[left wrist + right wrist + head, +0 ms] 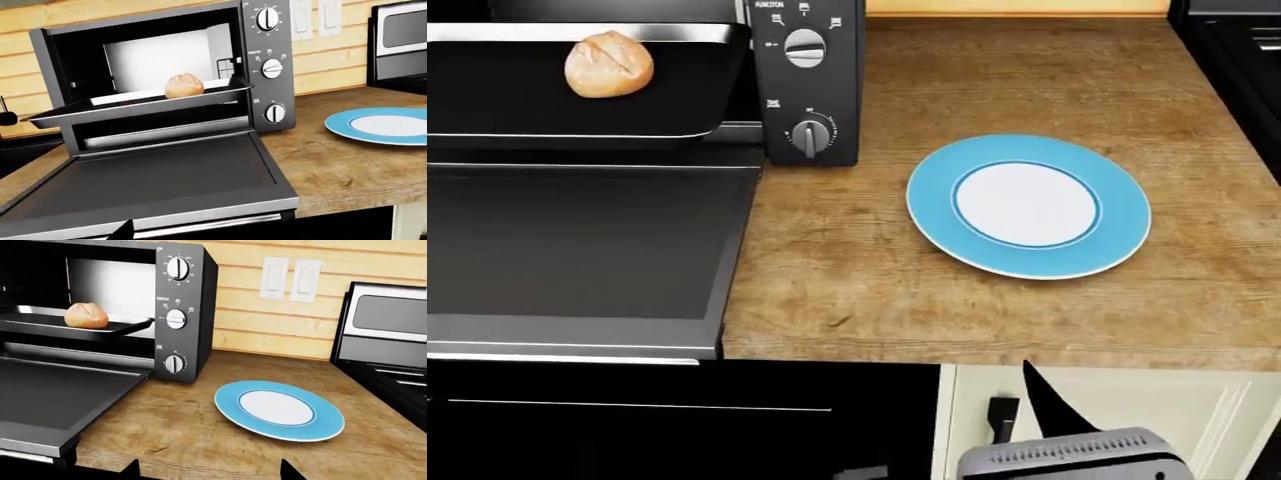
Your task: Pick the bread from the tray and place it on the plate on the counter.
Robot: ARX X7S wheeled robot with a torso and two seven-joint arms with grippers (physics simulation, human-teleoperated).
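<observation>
Head view gives me the bread [609, 64] sitting on the tray [507, 100], which juts from the oven [807, 80] above its dropped door [574, 250]. On the table [827, 290] to the right lies the plate [1028, 206], bare. My right end effector [1054, 415] hangs low; I cannot tell either end effector's state.

Little of the robot shows. In the head view, the right gripper [1034, 400] appears as 1 black, pointed, wedge-shaped fingertip above a light grey housing with a ribbed, finely slotted top edge. The wrist views show only small black fingertip points.
</observation>
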